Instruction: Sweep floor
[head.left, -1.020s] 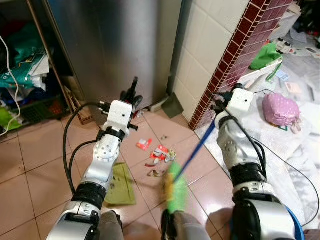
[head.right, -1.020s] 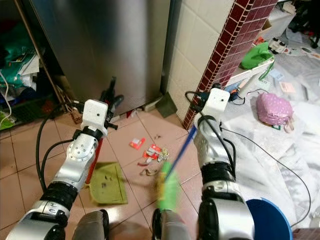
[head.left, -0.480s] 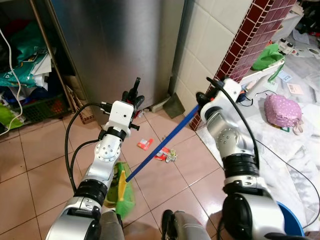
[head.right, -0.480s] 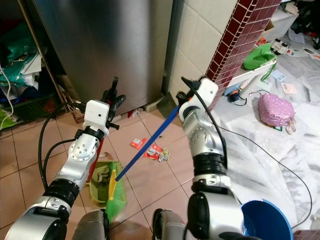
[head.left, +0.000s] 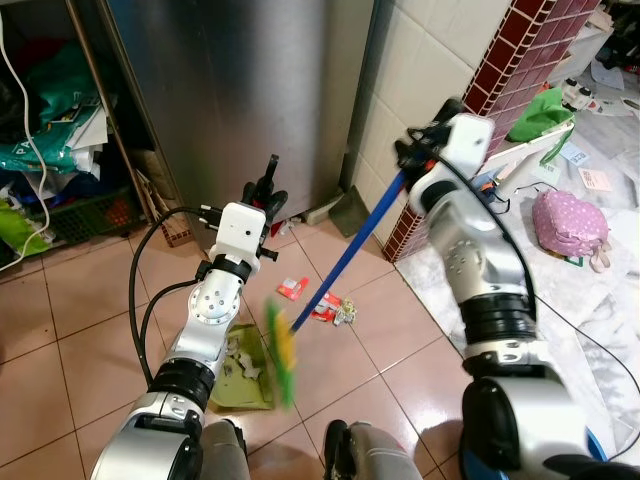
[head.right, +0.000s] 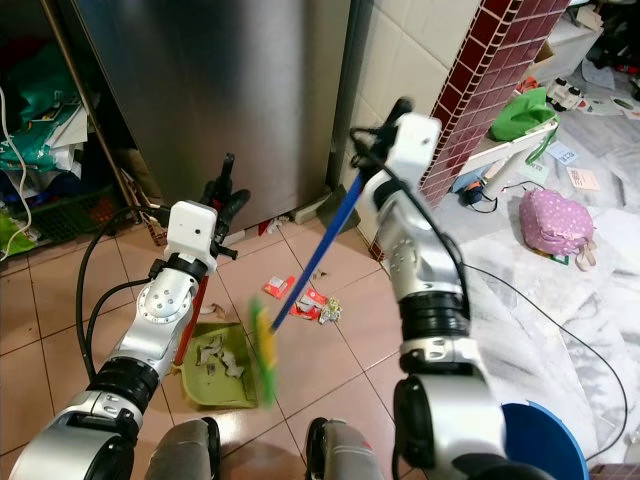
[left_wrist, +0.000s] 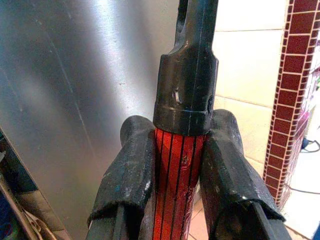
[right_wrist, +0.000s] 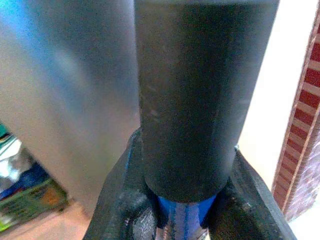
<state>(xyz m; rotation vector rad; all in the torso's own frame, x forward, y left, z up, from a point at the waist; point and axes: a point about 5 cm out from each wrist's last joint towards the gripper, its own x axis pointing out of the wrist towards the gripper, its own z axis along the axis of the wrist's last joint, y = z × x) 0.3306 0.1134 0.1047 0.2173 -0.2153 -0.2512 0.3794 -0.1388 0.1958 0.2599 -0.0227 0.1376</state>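
With both arms raised over the tiled floor (head.left: 60, 330), I see the R gripper (head.right: 375, 135) held high near the white tile wall (head.left: 420, 90), fingers (right_wrist: 125, 200) clamped tight on the broom (head.left: 345, 262) at its blue shaft, just below the black end cap. Shaft slants down toward my L; green/yellow head, blurred, sits at the right edge of the dustpan (head.right: 215, 365).

L gripper (head.left: 265, 190) is in front of the steel fridge (head.left: 250, 80), both pads (left_wrist: 125, 175) pressed on the dustpan's red handle, no gap. Pan is green, flat on floor by my L arm, w/ pale scraps inside.

Litter (head.left: 318, 305): red/white wrappers on the tiles between pan and brick pillar (head.left: 520, 60), approx. 3 pieces, apart from the pan. Pink bag (head.left: 570, 220) on white sheeting to my R.
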